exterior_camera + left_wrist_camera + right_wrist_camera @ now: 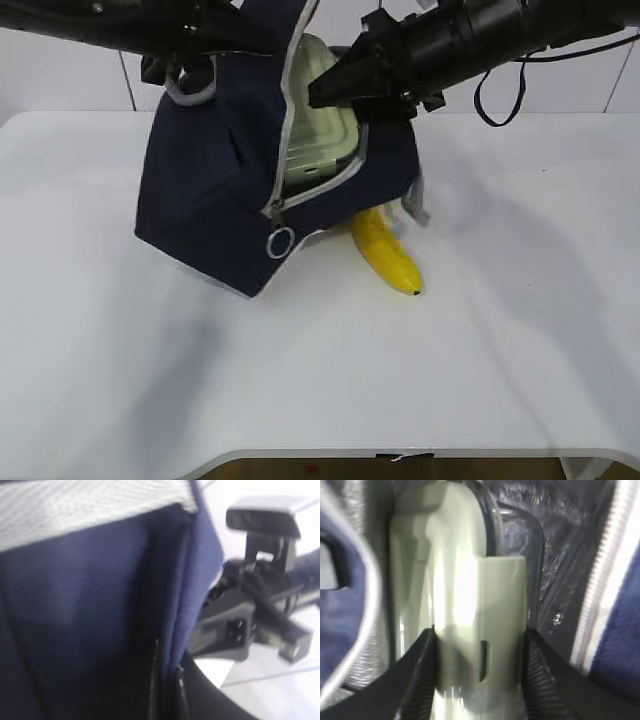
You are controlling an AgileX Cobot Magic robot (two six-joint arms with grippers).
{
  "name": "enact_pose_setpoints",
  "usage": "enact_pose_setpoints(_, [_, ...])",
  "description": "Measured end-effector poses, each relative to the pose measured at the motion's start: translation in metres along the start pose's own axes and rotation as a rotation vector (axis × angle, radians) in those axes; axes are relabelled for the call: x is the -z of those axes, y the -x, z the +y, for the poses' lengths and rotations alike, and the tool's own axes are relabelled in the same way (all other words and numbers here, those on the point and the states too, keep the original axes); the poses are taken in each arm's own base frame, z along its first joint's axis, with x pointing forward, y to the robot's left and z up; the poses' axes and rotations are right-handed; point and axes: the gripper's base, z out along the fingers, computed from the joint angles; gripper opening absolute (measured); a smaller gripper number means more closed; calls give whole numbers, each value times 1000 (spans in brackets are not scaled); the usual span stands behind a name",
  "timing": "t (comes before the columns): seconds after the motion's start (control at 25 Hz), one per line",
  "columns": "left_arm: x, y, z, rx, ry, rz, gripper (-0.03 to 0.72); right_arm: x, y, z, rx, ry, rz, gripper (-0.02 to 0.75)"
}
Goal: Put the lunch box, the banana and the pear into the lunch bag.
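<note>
Your right pincer (480, 675) grasps the lunch box (455, 605) by its end, long axis running straight into the lunch bag (210, 180); the left pincer, clenched, holds the bag up.

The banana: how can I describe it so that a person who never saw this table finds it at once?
Find the navy lunch bag tilted on the white table. The banana lies on the table by the bag's lower right edge, partly hidden. It is the only yellow, curved thing, with a dark tip.

banana (388, 255) half hidden behind lunch bag (210, 190)
</note>
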Motion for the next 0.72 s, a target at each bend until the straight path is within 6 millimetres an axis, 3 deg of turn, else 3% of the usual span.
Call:
enact_pose_setpoints(0.48, [-23,-8,25,88,-85,42,1,-2,-6,-6,30,-39,66,349])
enact_pose_setpoints(0.72, [-28,-11,35,92,-151,61,0,-22,-14,-16,5,-30,101,348])
